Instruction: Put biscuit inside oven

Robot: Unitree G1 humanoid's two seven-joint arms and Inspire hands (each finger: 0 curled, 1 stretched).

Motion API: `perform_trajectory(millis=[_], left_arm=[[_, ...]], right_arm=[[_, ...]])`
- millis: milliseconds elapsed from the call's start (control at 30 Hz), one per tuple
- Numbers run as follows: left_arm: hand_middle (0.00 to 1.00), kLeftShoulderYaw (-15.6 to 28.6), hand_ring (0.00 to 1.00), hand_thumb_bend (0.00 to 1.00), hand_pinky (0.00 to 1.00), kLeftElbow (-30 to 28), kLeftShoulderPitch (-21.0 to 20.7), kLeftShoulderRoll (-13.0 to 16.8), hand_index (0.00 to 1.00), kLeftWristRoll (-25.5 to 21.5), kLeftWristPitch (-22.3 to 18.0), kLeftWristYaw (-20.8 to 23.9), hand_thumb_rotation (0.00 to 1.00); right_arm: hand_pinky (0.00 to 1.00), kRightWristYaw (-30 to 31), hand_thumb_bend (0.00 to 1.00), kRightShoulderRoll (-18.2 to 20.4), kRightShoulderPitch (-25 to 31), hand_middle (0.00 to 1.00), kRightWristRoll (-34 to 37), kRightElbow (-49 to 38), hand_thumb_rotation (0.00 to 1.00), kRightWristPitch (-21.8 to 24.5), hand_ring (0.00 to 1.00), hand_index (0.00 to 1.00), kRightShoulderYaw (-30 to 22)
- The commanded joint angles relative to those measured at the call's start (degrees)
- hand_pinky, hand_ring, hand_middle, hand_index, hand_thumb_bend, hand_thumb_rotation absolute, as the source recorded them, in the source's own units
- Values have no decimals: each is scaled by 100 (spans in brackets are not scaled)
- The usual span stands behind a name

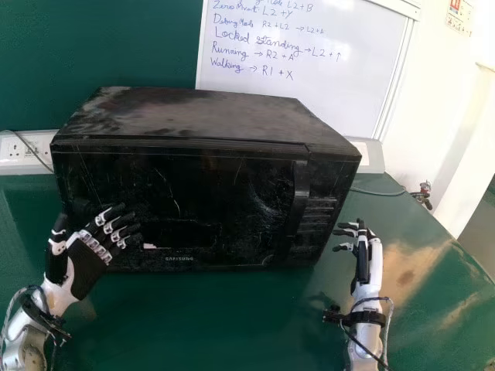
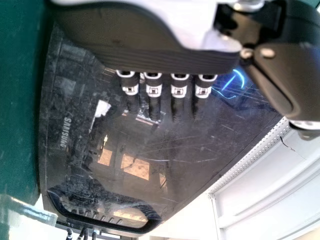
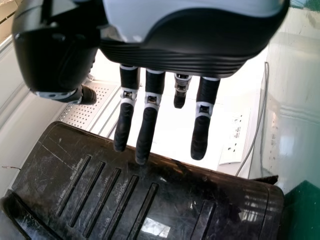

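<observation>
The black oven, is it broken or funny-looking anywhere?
Yes, a bit. The oven's door has lots of thin scratches, and its top looks smudgy, maybe dusty. Low on the door is a small white patch, perhaps a bit of sticker, which stands out against the black. The door looks shut, and I see no big break.

- The microwave oven point(image 1: 193, 112) blocks the way straight ahead; its closed door point(image 1: 186, 185) walls off the inside.
- My left hand point(image 1: 81, 267) is right in front of the door's left part, with the front face just ahead of it.
- The handle point(image 1: 302, 178) juts out near the door's right end.
- Between my left hand and my right hand point(image 1: 370, 259), I could pass over the green tabletop point(image 1: 209, 317).
- Beyond the oven, the whiteboard point(image 1: 309, 93) bars the way.
</observation>
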Motion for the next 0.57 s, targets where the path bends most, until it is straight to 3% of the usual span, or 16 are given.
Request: perform_trajectory(millis=[0,233,300,333,400,467,533], left_arm=[[100,10,100,36,100,91,-14,6,100,-4,19,21,0],[100,23,100,44,98,127,-13,31,100,100,-170,54,0],[100,57,98,43,84,171,-17,63,100,58,-227,-37,0],[99,98,93,43,74,229,-38,64,100,0,-295,-132,0],[87,213,75,40,48,450,-150,63,94,-225,-396,-510,0],[72,368,54,36,31,664,-266,23,86,-486,-424,-858,0],[52,489,36,37,20,751,-330,18,76,-842,-144,-1247,0]], right_arm=[[34,-15,50,260,344,45,-25,160,17,52,37,50,19],[33,-26,50,254,356,45,-54,160,17,7,37,50,29],[33,-22,50,258,362,45,-53,155,17,-12,37,50,27],[33,-30,50,258,365,45,-57,152,17,-9,37,50,29],[33,-29,50,261,371,45,-50,147,17,-3,37,50,24],[33,-37,50,262,377,45,-50,142,17,7,37,50,22],[33,-42,50,254,382,46,-63,143,17,-4,37,50,28]])
